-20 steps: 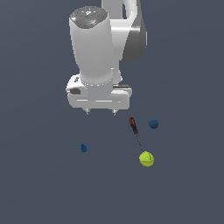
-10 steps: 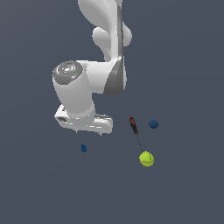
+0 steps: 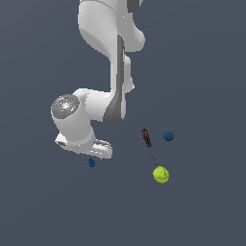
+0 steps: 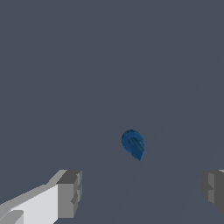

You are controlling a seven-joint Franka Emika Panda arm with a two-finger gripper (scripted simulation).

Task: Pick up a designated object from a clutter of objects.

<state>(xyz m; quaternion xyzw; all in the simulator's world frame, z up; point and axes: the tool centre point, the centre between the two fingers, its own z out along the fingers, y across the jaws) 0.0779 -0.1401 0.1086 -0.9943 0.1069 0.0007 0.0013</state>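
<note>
Blue chunk (image 4: 133,145) lies on the floor under your arm's bent wrist.
Your gripper (image 4: 141,192) hangs above it, jaws wide open and empty, well apart from the screwdriver (image 3: 147,140) and tennis ball (image 3: 161,174).

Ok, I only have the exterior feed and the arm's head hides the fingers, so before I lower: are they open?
Observer: Yes. The wrist view shows the fingers spread wide, nothing between them.
Operator: Is the blue chunk lined up with the gap?
Observer: The blue chunk sits ahead of the gap, roughly midway between the two fingers, untouched.
Operator: Anything else close to it?
Observer: No. In the wrist view only the chunk and bare floor appear; the screwdriver, tennis ball and round blue ball are out of that picture.
</note>
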